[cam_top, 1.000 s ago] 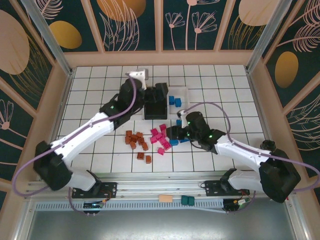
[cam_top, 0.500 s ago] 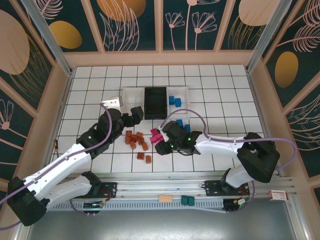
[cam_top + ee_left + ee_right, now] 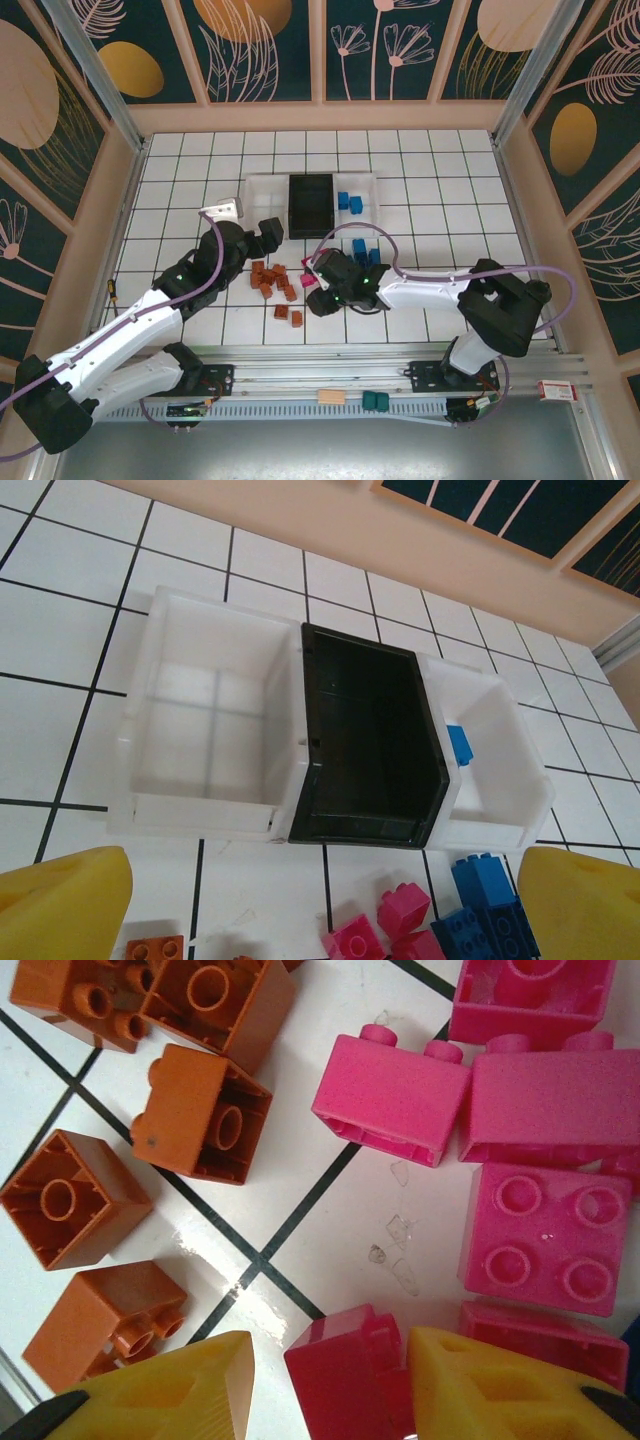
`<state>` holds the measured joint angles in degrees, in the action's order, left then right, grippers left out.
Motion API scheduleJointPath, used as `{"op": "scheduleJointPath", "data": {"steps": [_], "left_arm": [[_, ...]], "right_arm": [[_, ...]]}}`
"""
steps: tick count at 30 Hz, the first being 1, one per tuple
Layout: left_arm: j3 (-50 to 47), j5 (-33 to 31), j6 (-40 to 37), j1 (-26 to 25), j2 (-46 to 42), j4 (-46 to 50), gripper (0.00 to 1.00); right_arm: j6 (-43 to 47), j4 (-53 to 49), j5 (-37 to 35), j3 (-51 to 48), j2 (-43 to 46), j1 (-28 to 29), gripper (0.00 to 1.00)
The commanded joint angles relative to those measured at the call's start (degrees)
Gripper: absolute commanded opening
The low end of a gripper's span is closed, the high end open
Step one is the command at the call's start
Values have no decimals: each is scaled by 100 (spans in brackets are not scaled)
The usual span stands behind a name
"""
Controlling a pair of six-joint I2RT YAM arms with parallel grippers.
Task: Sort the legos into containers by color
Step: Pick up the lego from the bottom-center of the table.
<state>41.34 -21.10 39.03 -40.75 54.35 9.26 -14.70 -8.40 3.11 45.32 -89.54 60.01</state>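
Top external: right arm (image 3: 430,292) bent left, low over mid-table legos (image 3: 272,278), right pincer (image 3: 318,290) straddling a magenta brick (image 3: 345,1375), one pad (image 3: 480,1390) touching, clamp can't tell; left arm (image 3: 130,330) stretched from near-left corner, left pincer (image 3: 268,232) wide apart just short of containers (image 3: 310,205), table (image 3: 450,170) open toward far corners.

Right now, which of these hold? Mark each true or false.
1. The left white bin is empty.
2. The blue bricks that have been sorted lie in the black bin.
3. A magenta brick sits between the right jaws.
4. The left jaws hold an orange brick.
1. True. The left white bin has no bricks in it.
2. False. The black bin shows no bricks; the blue bricks lie in the right white bin.
3. True. The magenta brick is between the right jaws, down on the table.
4. False. The left jaws stand wide open with nothing between them, facing the bins.
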Motion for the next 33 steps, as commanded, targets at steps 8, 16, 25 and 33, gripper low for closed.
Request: {"op": "scheduleJointPath", "data": {"steps": [8,16,25,33], "left_arm": [[-78,-97,83,32,-122,59,98],[-41,-98,84,33,-56,97,98],[-12,-113,82,37,-82,125,98],[32,-156,53,32,-99,216,99]], "right_arm": [[173,-245,-320,172,-389,99,46],[234,-287,-363,151,-332,99,44],[255,-243,-552,82,-215,99,33],[247,137,-441,109,382,-49,24]]}}
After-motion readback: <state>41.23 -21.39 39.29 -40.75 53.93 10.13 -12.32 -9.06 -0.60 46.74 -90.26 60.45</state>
